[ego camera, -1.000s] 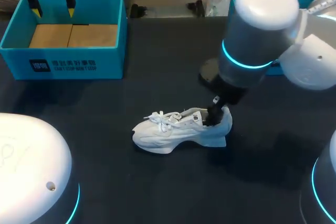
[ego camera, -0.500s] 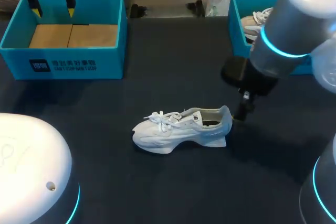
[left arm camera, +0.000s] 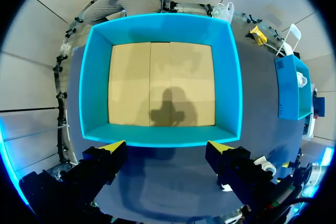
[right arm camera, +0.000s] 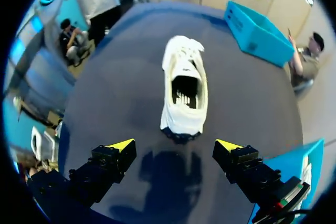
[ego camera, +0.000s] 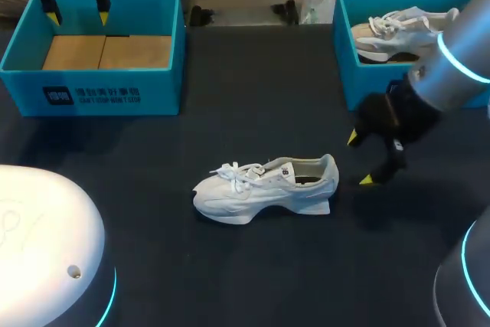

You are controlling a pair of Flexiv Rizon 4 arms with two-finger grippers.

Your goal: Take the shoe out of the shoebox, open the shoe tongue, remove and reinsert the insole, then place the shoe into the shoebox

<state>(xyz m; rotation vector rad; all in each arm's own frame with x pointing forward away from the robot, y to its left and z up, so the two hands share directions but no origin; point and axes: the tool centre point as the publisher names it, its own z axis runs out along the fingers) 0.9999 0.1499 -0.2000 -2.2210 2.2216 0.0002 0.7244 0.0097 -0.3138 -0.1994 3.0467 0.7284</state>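
With the white lace-up sneaker (ego camera: 264, 188) upright on the dark counter (ego camera: 245, 89) and the right claw (ego camera: 359, 158) wide open, empty, just behind its heel, I'd approach along the shoe's length and pinch the heel collar squarely, the insole seemingly seated.

Dark navy table (ego camera: 230, 74), matte, possibly cloth-covered; soft shadows, diffuse light.

You have bare dark tabletop (ego camera: 253, 97) on every side of the white lace-up sneaker (ego camera: 264, 188) near its middle. The open teal cardboard-floored shoebox (ego camera: 92, 97) blocks the far left corner and a second teal box (ego camera: 367, 82) the far right. Your right gripper (ego camera: 359, 158), fingers spread, crowds the sneaker's heel side.
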